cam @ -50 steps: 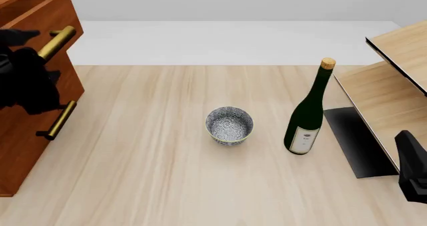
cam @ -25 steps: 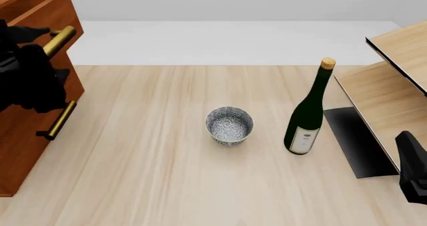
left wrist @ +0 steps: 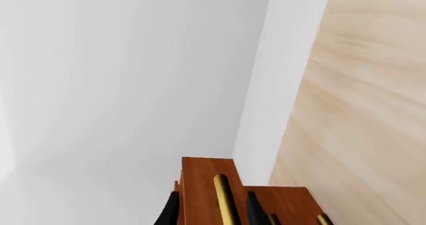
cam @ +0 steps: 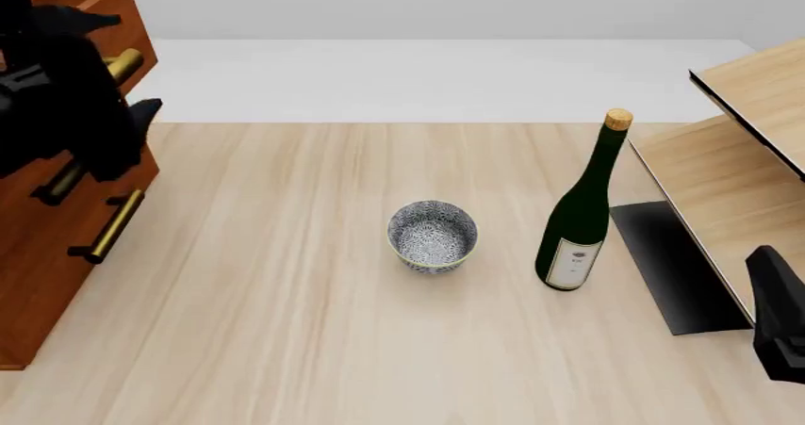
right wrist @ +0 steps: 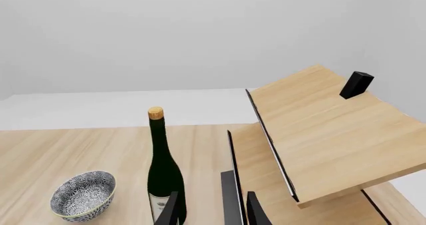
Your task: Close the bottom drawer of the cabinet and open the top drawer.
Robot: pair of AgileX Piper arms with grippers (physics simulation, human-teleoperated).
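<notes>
Up at the table's far-left corner, the cabinet is standing with the left arm's black bulk hanging in front of its upper part. The top drawer is sticking out a little past the fronts below it, its brass handle peeking out beside the arm. In the left wrist view the left gripper is showing two dark fingertips spread apart, one on each side of that brass bar, not visibly pressing on it; the claw is sitting open around the handle. The bottom drawer is lying flush with the cabinet's face, its own handle slanting below the arm.

Mid-table, a blue-patterned bowl is sitting upright, and a dark green wine bottle with a cork is standing to its right, apart from it. Beyond the bottle, the pale wooden shelf unit is occupying the right edge, with a small black block resting on its top board.

The right gripper is hanging low at the near-right, its fingertips parted with nothing between them, facing the bottle and shelf.
</notes>
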